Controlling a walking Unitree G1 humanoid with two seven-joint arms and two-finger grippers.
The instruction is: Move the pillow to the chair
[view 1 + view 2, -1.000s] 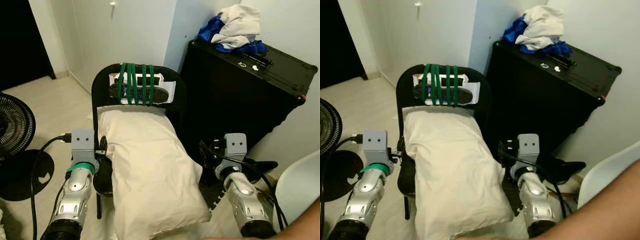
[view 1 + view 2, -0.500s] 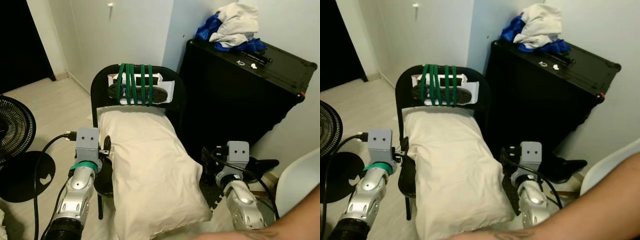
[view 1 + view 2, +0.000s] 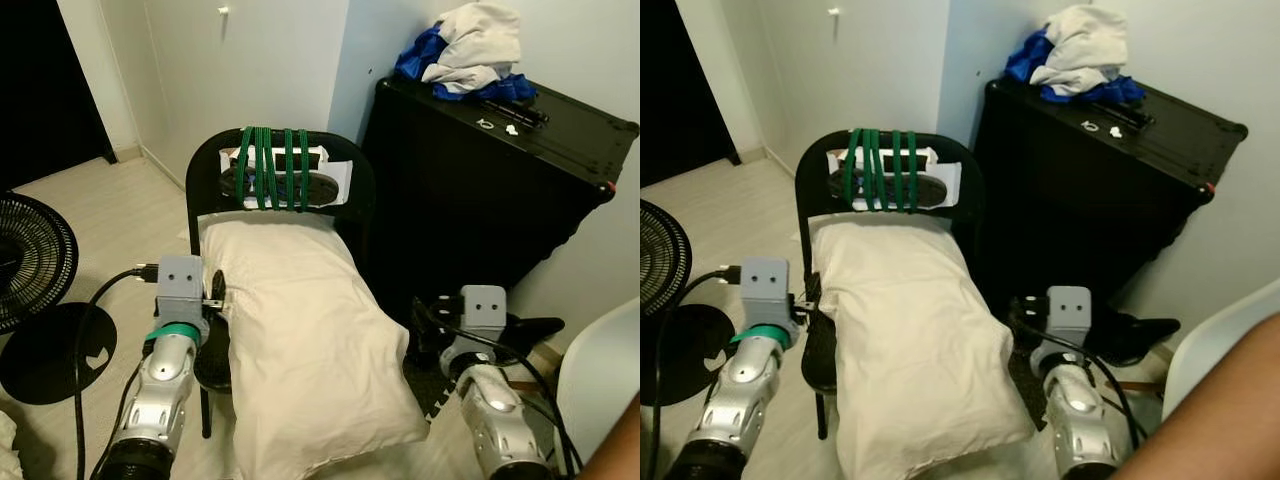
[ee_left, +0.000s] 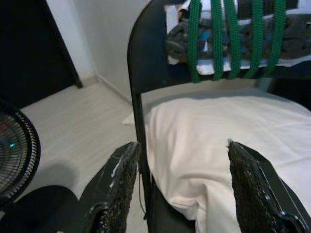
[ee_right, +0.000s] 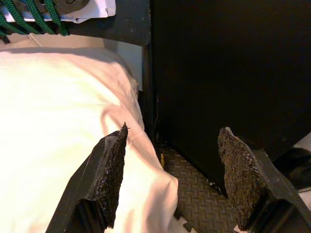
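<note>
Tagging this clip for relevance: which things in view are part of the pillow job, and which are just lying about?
Part of the job:
pillow
black chair
left tool, open
right tool, open

Just lying about:
black case
heap of clothes
fan
green cord

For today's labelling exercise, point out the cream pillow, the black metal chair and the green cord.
cream pillow (image 3: 305,340), left eye view, middle
black metal chair (image 3: 196,190), left eye view, backrest frame
green cord (image 3: 270,165), left eye view, wrapped strands
</note>
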